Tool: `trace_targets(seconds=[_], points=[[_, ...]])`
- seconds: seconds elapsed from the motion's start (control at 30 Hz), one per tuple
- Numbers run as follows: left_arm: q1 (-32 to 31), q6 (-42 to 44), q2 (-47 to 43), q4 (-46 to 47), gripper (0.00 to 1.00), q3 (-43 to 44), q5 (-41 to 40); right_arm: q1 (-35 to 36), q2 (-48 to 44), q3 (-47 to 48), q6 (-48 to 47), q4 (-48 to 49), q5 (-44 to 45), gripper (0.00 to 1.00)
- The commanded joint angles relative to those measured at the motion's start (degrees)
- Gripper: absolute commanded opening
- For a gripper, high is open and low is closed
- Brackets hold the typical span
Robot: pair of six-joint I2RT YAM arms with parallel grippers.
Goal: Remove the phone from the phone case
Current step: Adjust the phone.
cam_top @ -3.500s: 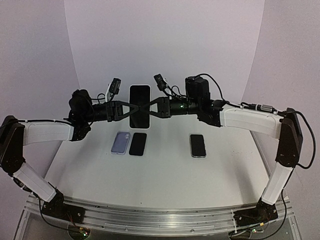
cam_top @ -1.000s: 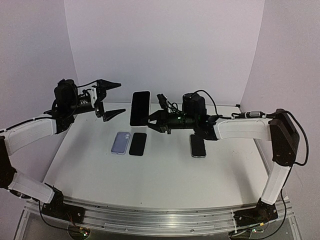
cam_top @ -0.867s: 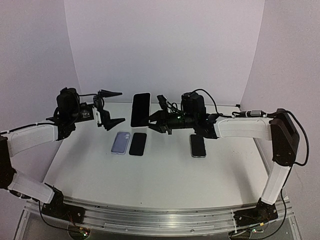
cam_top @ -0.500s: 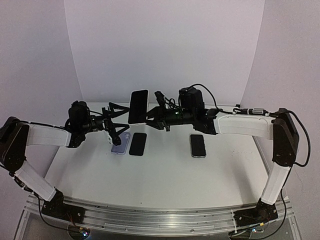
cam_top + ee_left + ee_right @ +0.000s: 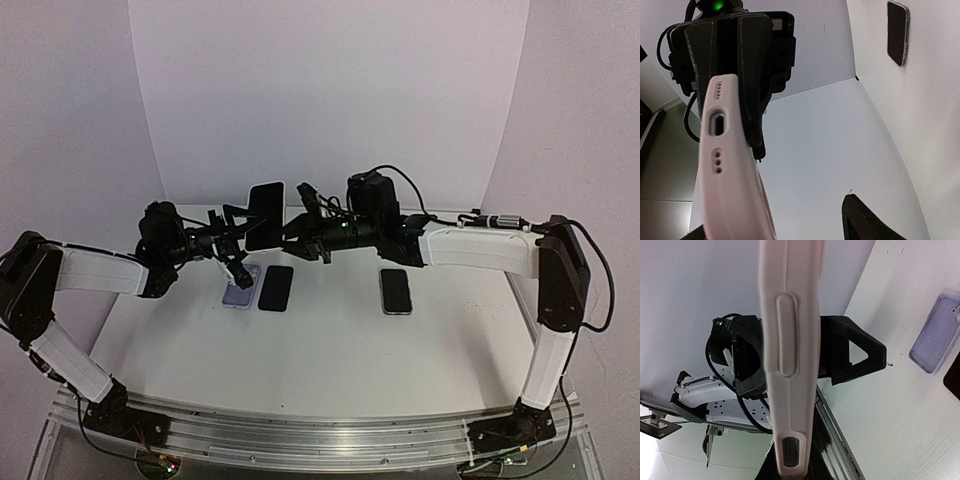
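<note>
The phone (image 5: 265,215), in its pale case (image 5: 727,165), is up in the air above the desk (image 5: 330,340), standing on edge with the dark screen to the camera. The right claw (image 5: 288,232) is clamped on its right edge. The right wrist view looks along the case's side (image 5: 790,340), with its long button and a smaller one in sight.

The left claw (image 5: 243,245) is at the phone's other end, its jaws wide, one finger in front and one behind. In the left wrist view the port end of the case sits close to one side of the gap. The opposite finger (image 5: 865,222) is clear of it. Whether the near finger touches the case I cannot tell.

Below the left claw a lilac case (image 5: 240,288) lies flat on the desk. A black phone (image 5: 276,288) is just beside it. A third phone (image 5: 396,291) lies under the right arm, well apart from those two.
</note>
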Motion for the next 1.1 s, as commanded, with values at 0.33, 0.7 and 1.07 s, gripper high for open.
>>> trace_targets(seconds=[0.33,0.7,1.07], points=[[-1.3,-6.3,-7.4,-15.6,0.0,2.2,3.8,-0.5,-6.1,2.7,-11.7,-8.8,4.0,0.4],[-1.8,-30.9,-14.2,-41.2,0.0,10.0,4.4,9.2,-20.8,-6.0,-75.2,-19.3,26.9,0.64],[-2.3,-37.1,-14.1,-43.7,0.0,13.0,4.0,12.0,-16.2,-11.1,-92.3,2.9,32.1,0.49]])
